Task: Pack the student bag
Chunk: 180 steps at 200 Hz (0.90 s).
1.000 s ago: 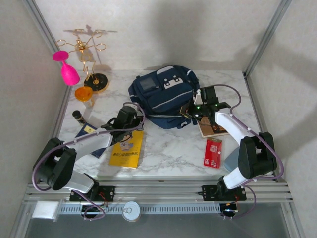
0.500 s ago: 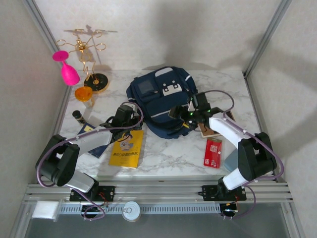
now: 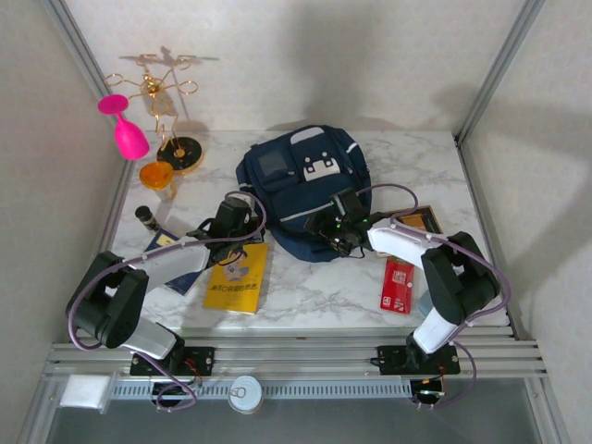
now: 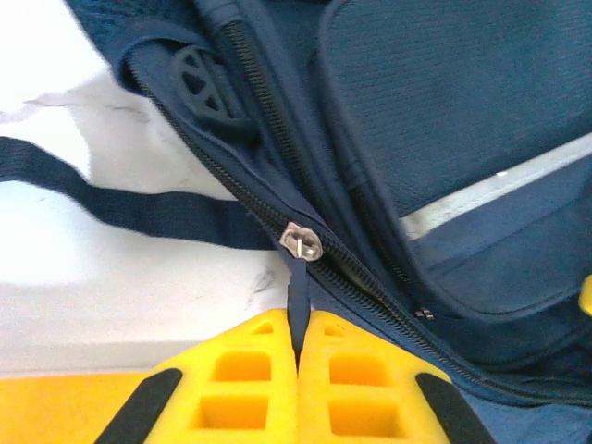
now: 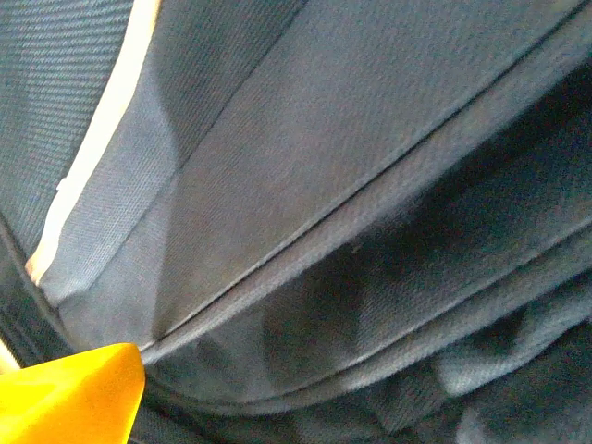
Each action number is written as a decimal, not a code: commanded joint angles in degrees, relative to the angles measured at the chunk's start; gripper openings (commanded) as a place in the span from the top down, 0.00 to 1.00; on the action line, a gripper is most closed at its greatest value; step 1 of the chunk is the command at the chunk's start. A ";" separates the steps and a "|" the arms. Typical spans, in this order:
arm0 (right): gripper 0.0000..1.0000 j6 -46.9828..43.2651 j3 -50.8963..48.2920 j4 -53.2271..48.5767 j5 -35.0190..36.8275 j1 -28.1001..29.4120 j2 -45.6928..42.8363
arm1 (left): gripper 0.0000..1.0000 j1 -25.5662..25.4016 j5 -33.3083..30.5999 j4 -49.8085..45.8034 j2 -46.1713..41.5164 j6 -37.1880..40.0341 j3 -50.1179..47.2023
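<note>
At the middle of the marble table (image 3: 314,287), toward its far side, lies the student bag (image 3: 301,180), its grey patch and front pocket facing up. The left gripper (image 3: 242,211) sits at the bag's left edge. In the left wrist view its yellow fingers (image 4: 240,379) are pressed together on the dark pull tab (image 4: 296,296) that hangs from the silver zipper slider (image 4: 302,243). The zip runs diagonally across the navy fabric, and a dark strap (image 4: 120,203) trails off to the left over the marble.

The right gripper (image 3: 326,229) is at the bag's near right edge, against the fabric. In the right wrist view one yellow finger (image 5: 69,393) sits far out in the lower left corner, so the jaws stand spread, with folds of navy cloth (image 5: 324,139) and a pale trim stripe (image 5: 102,129) close in front.

A yellow booklet (image 3: 236,277) lies just near of the left gripper. A red packet (image 3: 399,285) lies near and right of the bag. At the far left stand a gold rack (image 3: 162,102), a pink goblet (image 3: 125,129) and an orange cup (image 3: 155,174).
</note>
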 commanded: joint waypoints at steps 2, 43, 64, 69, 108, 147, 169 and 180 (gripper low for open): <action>0.16 -0.15 -2.90 -1.04 4.96 -3.23 2.24 | 1.00 1.77 -6.68 -2.01 -0.67 0.53 2.13; 0.19 -1.14 -5.58 0.37 4.18 -4.84 1.92 | 1.00 7.20 -5.75 1.44 5.10 2.37 3.83; 0.20 -1.05 -5.72 1.25 2.25 -4.75 2.09 | 1.00 9.68 -4.28 3.66 8.96 3.49 6.54; 0.19 -0.97 -5.64 1.44 1.73 -4.59 2.17 | 1.00 10.14 -3.57 3.88 9.97 3.62 7.43; 0.19 -0.96 -4.52 1.64 0.59 -3.04 0.91 | 1.00 10.72 -2.80 6.80 14.08 5.52 11.77; 0.19 -1.41 -3.74 1.12 -0.62 -2.61 0.16 | 1.00 13.40 -3.37 6.54 17.05 3.86 14.03; 0.17 -1.66 -2.67 1.63 -2.15 -1.64 -0.42 | 1.00 13.40 -1.53 5.36 15.91 3.66 14.11; 0.15 -2.37 -2.20 2.80 -4.08 -1.35 -1.06 | 1.00 13.25 1.21 5.52 14.41 3.44 13.08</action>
